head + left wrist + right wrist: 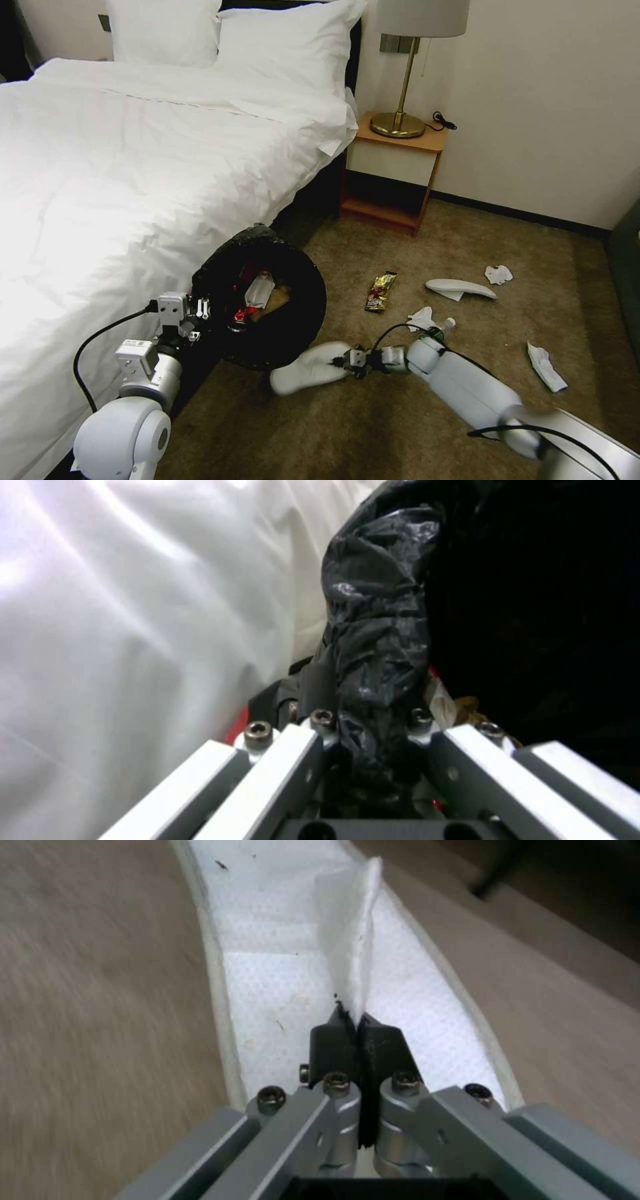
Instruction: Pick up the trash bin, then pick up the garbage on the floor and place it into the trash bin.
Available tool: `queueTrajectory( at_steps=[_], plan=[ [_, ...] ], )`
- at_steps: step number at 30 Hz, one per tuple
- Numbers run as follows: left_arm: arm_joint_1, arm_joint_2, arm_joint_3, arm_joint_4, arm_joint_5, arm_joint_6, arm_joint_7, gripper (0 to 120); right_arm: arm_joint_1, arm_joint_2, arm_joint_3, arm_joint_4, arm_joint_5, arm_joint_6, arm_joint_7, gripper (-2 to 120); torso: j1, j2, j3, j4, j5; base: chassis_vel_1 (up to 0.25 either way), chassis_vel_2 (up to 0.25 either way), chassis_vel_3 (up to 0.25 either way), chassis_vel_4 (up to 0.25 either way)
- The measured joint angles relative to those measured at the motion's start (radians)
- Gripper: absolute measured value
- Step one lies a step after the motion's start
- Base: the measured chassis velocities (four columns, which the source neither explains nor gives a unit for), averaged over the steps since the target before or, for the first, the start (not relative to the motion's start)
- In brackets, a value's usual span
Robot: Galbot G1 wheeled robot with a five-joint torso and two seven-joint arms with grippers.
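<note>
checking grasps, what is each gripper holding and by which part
The left gripper is shut on the trash bin by its bag-covered rim. The right gripper pinches the white slipper by its thin strap.

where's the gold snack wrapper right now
In the head view, the gold snack wrapper lies on the carpet right of the trash bin.

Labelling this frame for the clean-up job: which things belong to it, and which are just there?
Job: trash bin, left gripper gripping its rim; slipper in right gripper; second slipper; snack wrapper; tissues.
Bystanders: bed; nightstand; lamp.
</note>
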Motion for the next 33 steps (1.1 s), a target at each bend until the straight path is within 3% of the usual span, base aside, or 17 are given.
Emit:
queueTrajectory(
  at_steps=[6, 9, 14, 24, 33],
  plan=[
    [-0.01, 0.014, -0.009, 0.006, -0.015, 0.005, 0.0, 2, -0.113, -0.12, 0.136, 0.132, 0.019, -0.021, 0.036, 0, 0.0, 0.0, 0.0, -0.0004, -0.0001, 0.0, 0.0, 0.0, 0.0],
    [-0.011, 0.017, -0.012, 0.009, -0.019, 0.007, -0.003, 2, -0.231, -0.196, 0.21, 0.222, 0.084, -0.04, 0.1, 0, 0.0, 0.0, 0.0, -0.0002, 0.0002, 0.0, 0.0, 0.0, 0.0],
    [-0.008, 0.004, -0.005, 0.011, -0.015, 0.007, -0.002, 2, -0.328, -0.226, 0.308, 0.277, 0.132, -0.043, 0.171, 0, 0.0, 0.0, 0.0, -0.0009, 0.0002, 0.0, 0.0, 0.0, 0.0],
    [0.003, -0.007, 0.012, 0.022, -0.011, 0.006, -0.003, 2, -0.382, -0.187, 0.453, 0.418, 0.308, -0.085, 0.338, 0, 0.0, 0.0, 0.0, -0.0002, -0.0003, 0.0, 0.0, 0.0, 0.0],
    [-0.008, 0.002, 0.063, 0.088, -0.132, 0.027, -0.041, 2, -0.335, -0.116, 0.517, 0.533, 0.346, -0.108, 0.417, 0, 0.0, 0.0, 0.0, -0.0001, 0.0, 0.0, 0.0, 0.0, 0.0]
  ],
)
